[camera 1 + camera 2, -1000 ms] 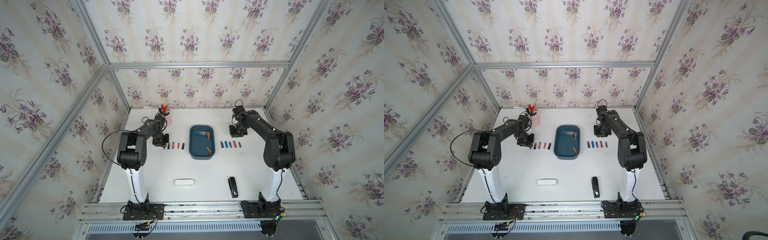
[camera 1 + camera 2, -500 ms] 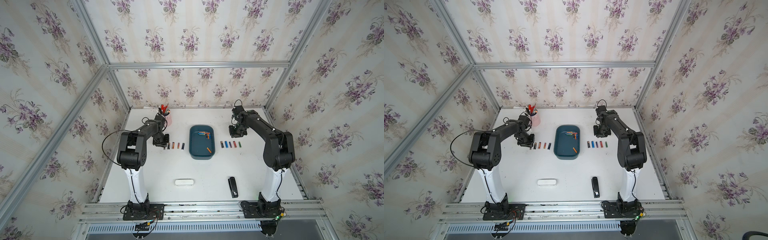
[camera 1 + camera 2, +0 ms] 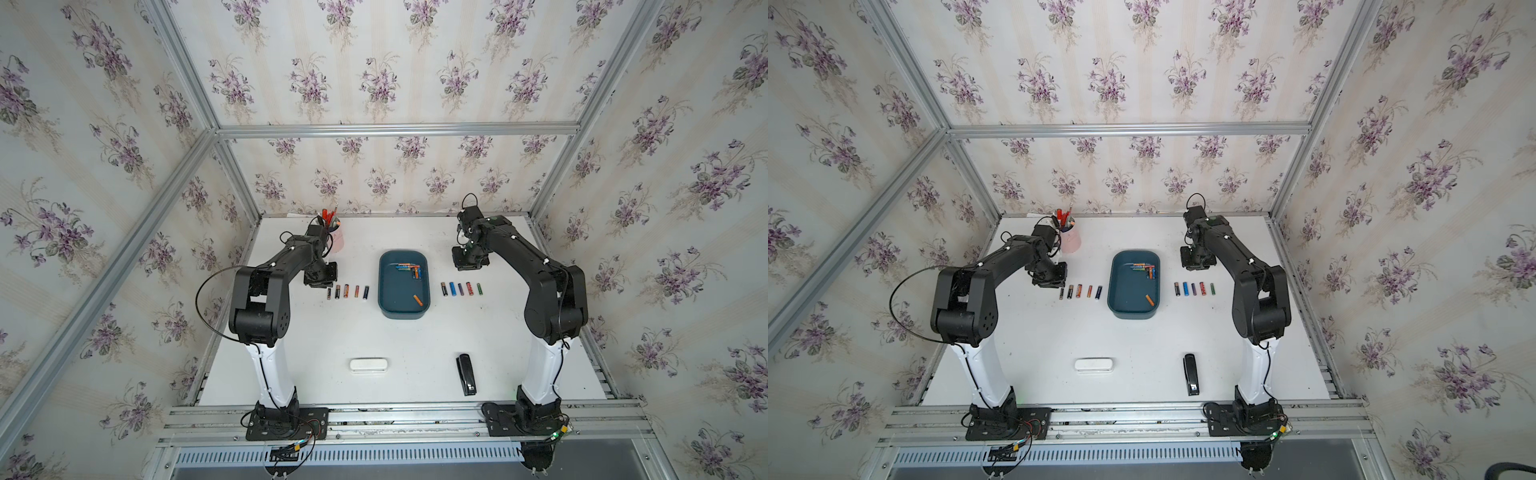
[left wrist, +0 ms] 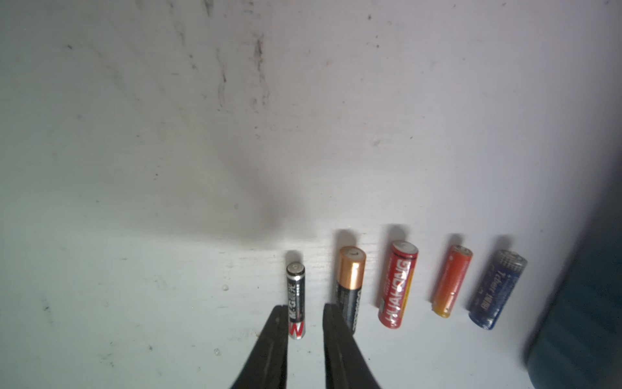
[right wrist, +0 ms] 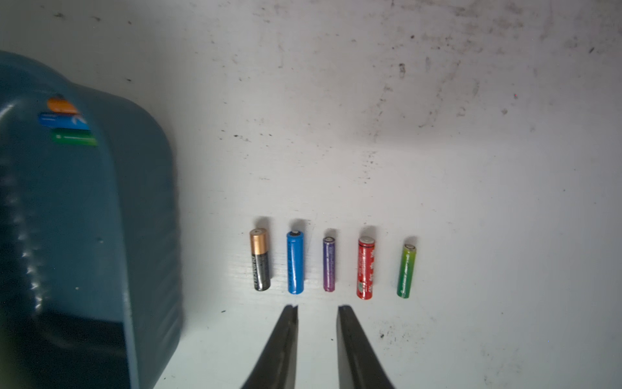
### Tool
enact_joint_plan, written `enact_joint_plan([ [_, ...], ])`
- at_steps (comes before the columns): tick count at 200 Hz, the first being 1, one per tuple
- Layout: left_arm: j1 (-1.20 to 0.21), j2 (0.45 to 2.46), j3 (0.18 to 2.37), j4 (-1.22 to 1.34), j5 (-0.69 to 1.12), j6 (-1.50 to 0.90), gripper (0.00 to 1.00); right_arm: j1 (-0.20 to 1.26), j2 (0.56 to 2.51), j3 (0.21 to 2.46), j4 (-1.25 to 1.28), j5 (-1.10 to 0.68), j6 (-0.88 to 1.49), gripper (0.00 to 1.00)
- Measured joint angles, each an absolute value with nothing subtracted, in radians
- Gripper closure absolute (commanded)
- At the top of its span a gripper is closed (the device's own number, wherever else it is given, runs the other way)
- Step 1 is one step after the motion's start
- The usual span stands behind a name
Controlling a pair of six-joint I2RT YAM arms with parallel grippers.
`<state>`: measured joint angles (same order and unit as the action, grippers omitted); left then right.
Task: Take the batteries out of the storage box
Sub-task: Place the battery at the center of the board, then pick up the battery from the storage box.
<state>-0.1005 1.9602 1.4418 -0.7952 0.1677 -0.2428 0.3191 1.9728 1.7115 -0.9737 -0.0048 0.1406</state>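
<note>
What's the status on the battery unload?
Left end effector open, astride thin battery on table. Right end effector open, empty, near row of five. Storage box holds cluster plus orange battery. Nothing blocking.

We find both top views bright and evenly lit from overhead, sharp across the white bench point(image 3: 374, 340), with the frame bars bowing a little toward the edges. In the left wrist view a broad, soft grey shadow lies on the bench, and the batteries point(image 4: 399, 286) throw short dark shadows beyond their tips. The storage box point(image 4: 579, 320) at the picture's edge is smeared and out of focus. In the right wrist view it is blurred too, with small glints on its wall.
</note>
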Motion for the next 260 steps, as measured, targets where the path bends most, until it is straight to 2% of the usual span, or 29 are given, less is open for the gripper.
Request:
enact_joint_plan([
  [45,-0.101,1.914,1.432,-0.802,0.18,-0.244,0.74,0.482,1.968,1.807,-0.998,-0.044,0.166,0.74],
  [93,-0.101,1.888,1.39,-0.805,0.193,-0.245,0.73,0.629,2.031,1.806,-1.024,-0.023,0.184,0.74],
  [260,-0.101,1.859,1.324,-0.804,0.207,-0.244,0.73,0.687,2.235,1.825,-1.042,0.057,0.189,0.74],
])
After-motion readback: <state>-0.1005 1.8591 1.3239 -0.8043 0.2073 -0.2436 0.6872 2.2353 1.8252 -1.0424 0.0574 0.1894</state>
